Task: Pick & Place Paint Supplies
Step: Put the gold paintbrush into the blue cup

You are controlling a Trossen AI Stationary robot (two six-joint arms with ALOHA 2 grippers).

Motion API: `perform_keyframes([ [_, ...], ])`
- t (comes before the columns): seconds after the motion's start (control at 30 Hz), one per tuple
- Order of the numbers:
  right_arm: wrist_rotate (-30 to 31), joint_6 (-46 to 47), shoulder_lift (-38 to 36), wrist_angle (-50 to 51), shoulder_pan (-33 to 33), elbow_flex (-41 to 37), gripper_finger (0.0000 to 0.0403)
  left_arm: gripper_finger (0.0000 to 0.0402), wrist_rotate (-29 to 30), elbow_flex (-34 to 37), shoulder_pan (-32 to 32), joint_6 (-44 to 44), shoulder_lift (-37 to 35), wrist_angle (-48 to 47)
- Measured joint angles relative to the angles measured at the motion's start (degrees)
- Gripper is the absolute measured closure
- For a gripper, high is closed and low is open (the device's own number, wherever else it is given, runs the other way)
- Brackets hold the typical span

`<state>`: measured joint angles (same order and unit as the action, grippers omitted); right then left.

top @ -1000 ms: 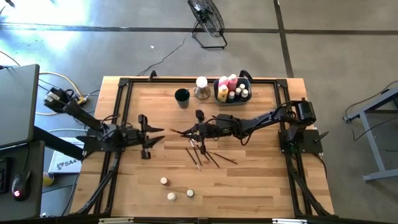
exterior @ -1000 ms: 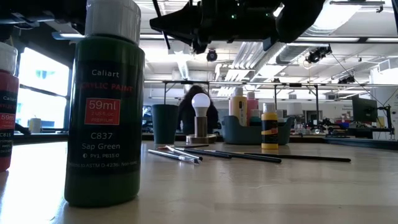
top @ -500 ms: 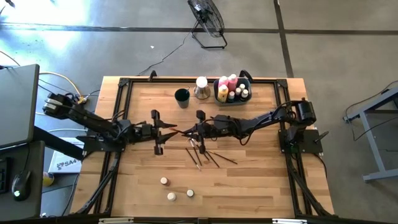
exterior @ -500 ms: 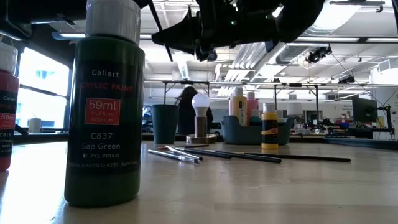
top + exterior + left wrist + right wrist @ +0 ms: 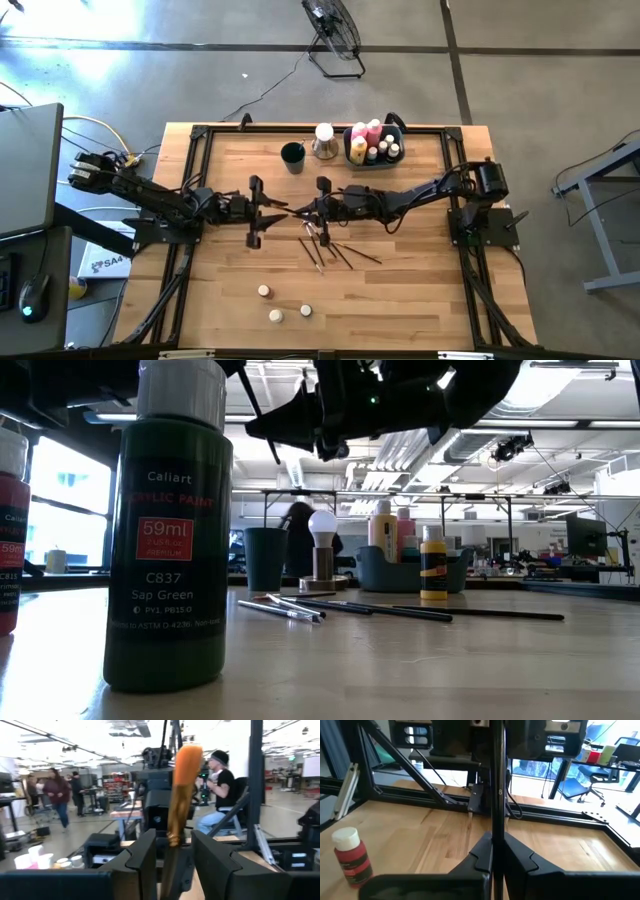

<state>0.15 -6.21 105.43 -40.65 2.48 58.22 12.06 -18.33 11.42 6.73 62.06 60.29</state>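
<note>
right gripper (image 5: 300, 211) clamped on a thin dark brush (image 5: 497, 795) mid-surface; left gripper (image 5: 280, 208) meeting it, fingers (image 5: 145, 857) narrow around the orange tip, contact unclear.

Both arms reach inward, raised; left hand (image 5: 272, 209) part-open at nine o'clock of pinched-closed right hand (image 5: 300, 212).

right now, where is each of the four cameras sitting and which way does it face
High view: above, straight down on the wooden table; both arms, left gripper and right gripper nearly meeting.
Low view: at tabletop height, level across; green paint bottle close, arms overhead.
Left wrist view: past its own fingers at an orange-tipped brush.
Right wrist view: past its own fingers gripping a dark brush handle.
Shared: high and low both show the loose brushes.
</note>
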Motion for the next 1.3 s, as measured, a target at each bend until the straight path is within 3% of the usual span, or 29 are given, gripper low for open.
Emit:
perform_keyframes([
  [0.8,1.4,0.0,0.0,0.7,0.0,0.0,0.0388,0.0281,0.0,-5.8,-0.2,-0.6,6.1,-2.2],
  [1.17,1.0,0.0,0.0,0.9,0.0,0.0,0.0388,0.0380,0.5,-5.8,-0.2,-0.4,6.1,-2.4],
  [1.3,1.1,0.3,0.0,0.9,0.0,0.0,0.0388,0.0390,0.6,-5.8,-0.3,-0.1,6.1,-2.5],
])
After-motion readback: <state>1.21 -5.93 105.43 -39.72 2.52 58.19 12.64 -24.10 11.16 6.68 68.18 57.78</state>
